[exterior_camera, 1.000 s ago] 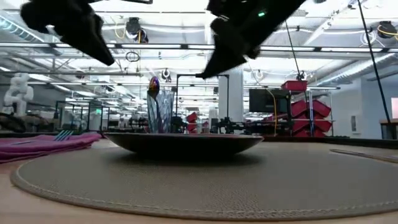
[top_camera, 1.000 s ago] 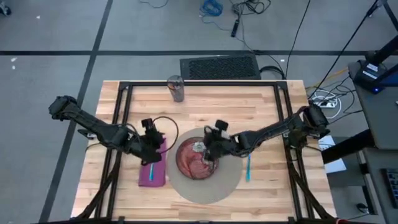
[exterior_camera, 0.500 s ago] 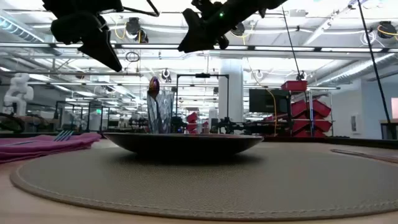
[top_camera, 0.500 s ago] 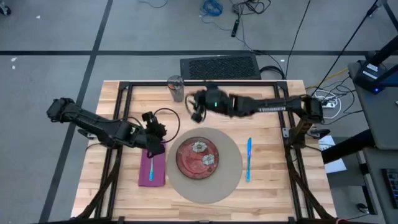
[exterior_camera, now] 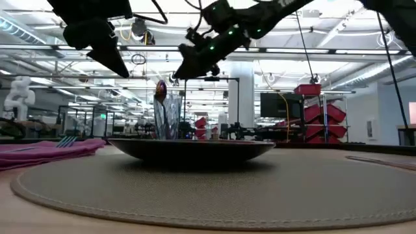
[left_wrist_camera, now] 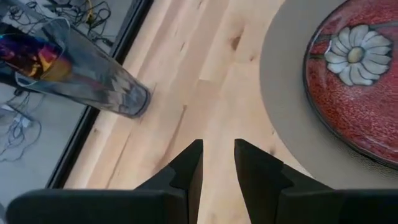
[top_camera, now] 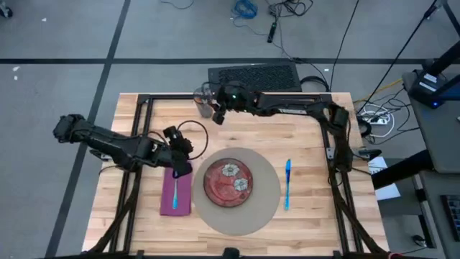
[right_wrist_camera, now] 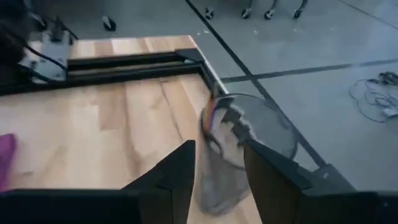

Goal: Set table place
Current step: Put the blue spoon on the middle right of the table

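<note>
An iridescent glass (top_camera: 203, 101) stands on its base near the far edge of the table (top_camera: 302, 122). My right gripper (top_camera: 214, 115) hangs open close beside the glass (right_wrist_camera: 267, 130); I cannot tell whether it touches. A red flowered plate (top_camera: 228, 181) lies on a round beige mat (top_camera: 267, 201). A purple napkin (top_camera: 176, 196) carrying a blue fork lies left of the mat. A blue knife (top_camera: 287, 183) lies to the right of the mat. My left gripper (top_camera: 181, 152) hovers above the napkin's far end, narrowly open (left_wrist_camera: 217, 155) and holding nothing.
A black rail frame (top_camera: 141, 115) runs around the tabletop. A dark grille (top_camera: 254, 76) sits just beyond the far edge. Bare wood lies between the mat and the glass (left_wrist_camera: 93, 68).
My right gripper has risen from above the plate and swung toward the table's far edge, ending beside the glass. My left gripper has drawn slightly toward the far edge. The plate, napkin and knife stay where they were.
</note>
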